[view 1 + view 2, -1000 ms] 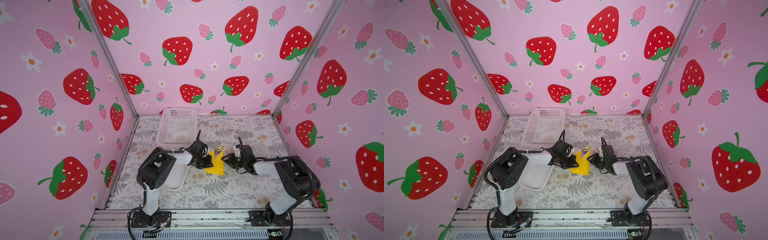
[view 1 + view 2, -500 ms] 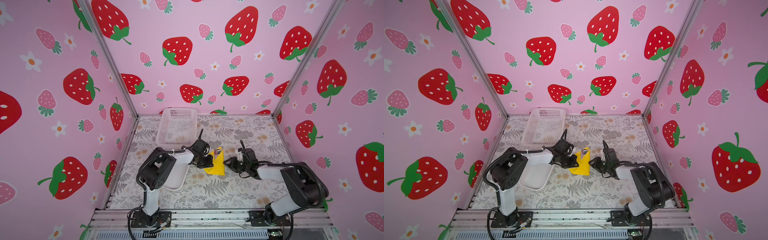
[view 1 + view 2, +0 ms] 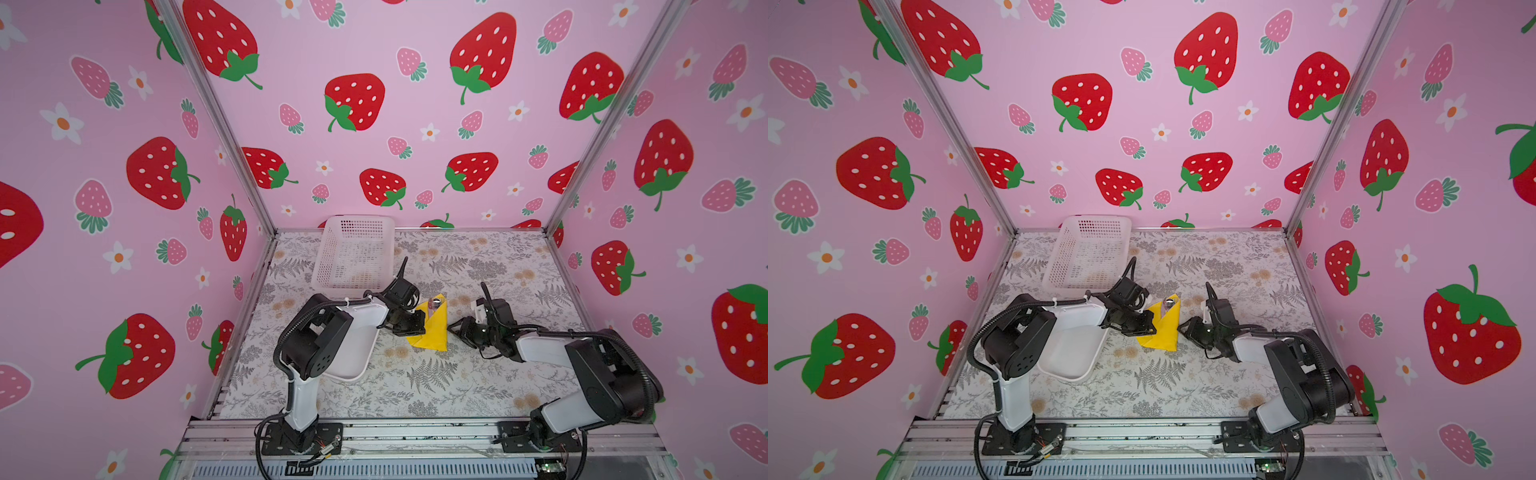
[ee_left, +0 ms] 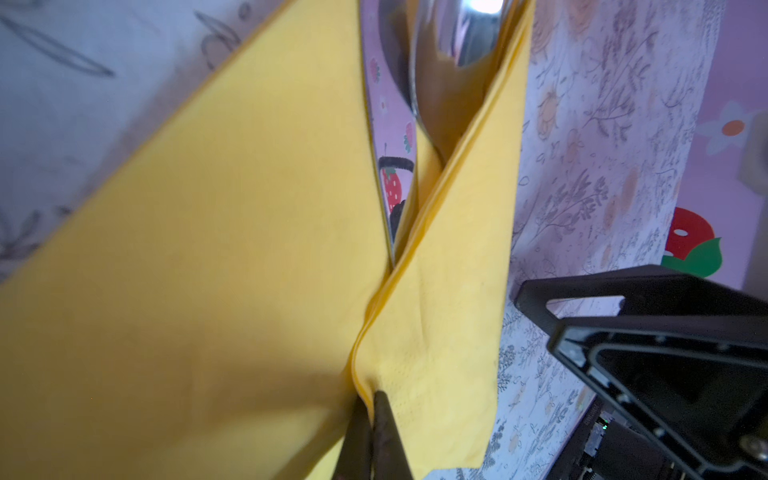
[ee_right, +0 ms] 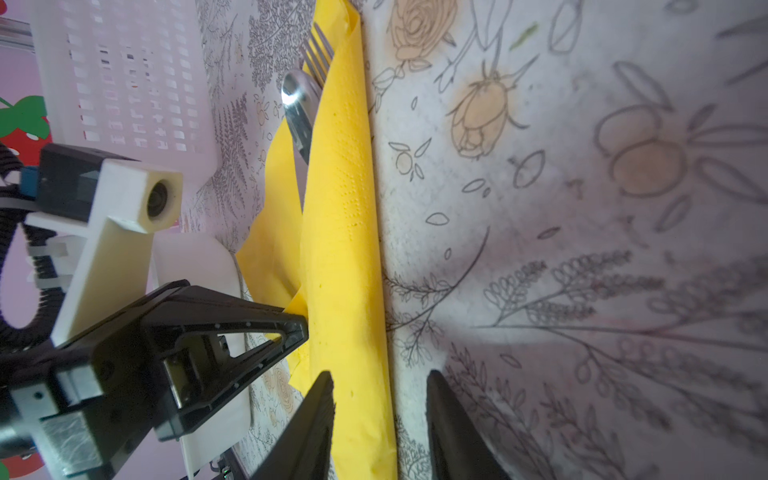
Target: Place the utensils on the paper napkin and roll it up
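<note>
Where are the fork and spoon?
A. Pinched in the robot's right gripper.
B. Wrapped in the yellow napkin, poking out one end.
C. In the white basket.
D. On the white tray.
B: in the right wrist view the fork and spoon stick out of one end of the folded yellow napkin.

Three pink walls (image 3: pixel 415 50), printed with large red strawberries, smaller pink ones and white flowers with orange centres, enclose a small booth and meet at the back corners along slanting silver metal posts (image 3: pixel 224 124). The desk (image 3: pixel 478 266) is covered in a pale sheet patterned with grey ferns and faded tan roses, and a slotted aluminium rail (image 3: pixel 415 432) runs along its near edge. Soft, even light fills the space, leaving only faint shadows on the patterned surface.
</note>
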